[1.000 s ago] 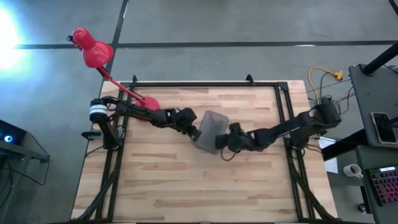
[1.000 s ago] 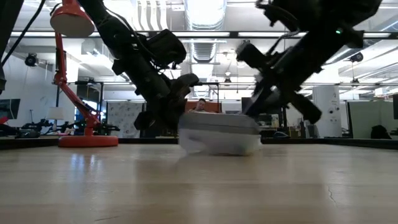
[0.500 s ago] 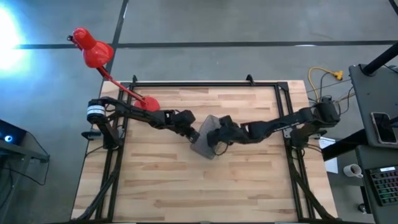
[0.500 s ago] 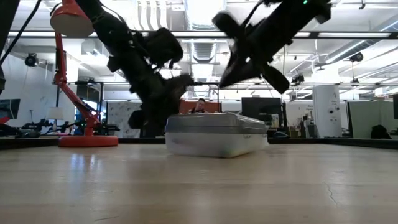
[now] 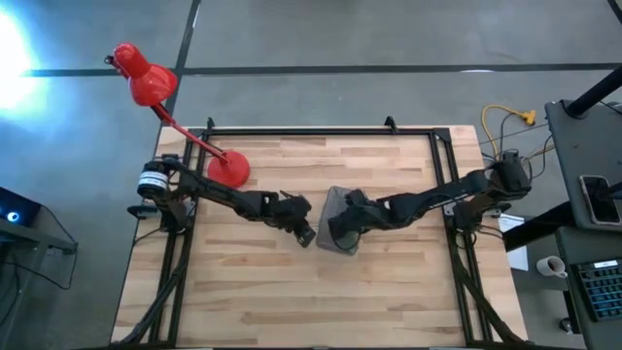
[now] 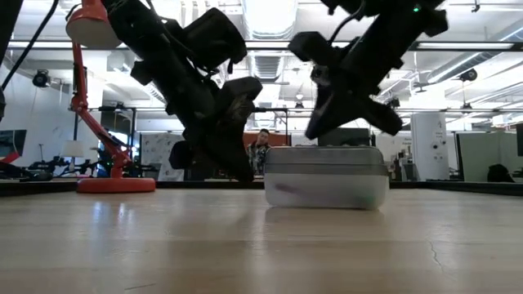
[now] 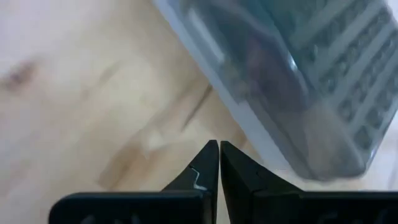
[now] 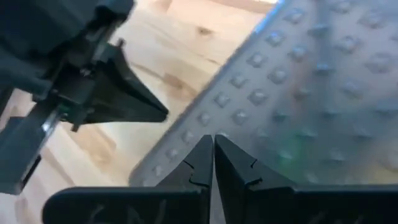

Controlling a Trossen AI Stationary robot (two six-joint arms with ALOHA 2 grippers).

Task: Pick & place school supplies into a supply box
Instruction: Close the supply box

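One clear supply box, grey dotted lid.

Both arms reach toward the table's middle — left gripper and right gripper, fingers pressed together, tips near each other.

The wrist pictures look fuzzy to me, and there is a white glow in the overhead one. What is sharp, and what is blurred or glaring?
Left wrist view: the closed dark fingers are crisp, the supply box is soft. Right wrist view: the dotted lid is blurred, the left gripper beyond it too. High view: white glare on the floor near the red desk lamp. Low view: bright ceiling lights leave the arms as silhouettes.
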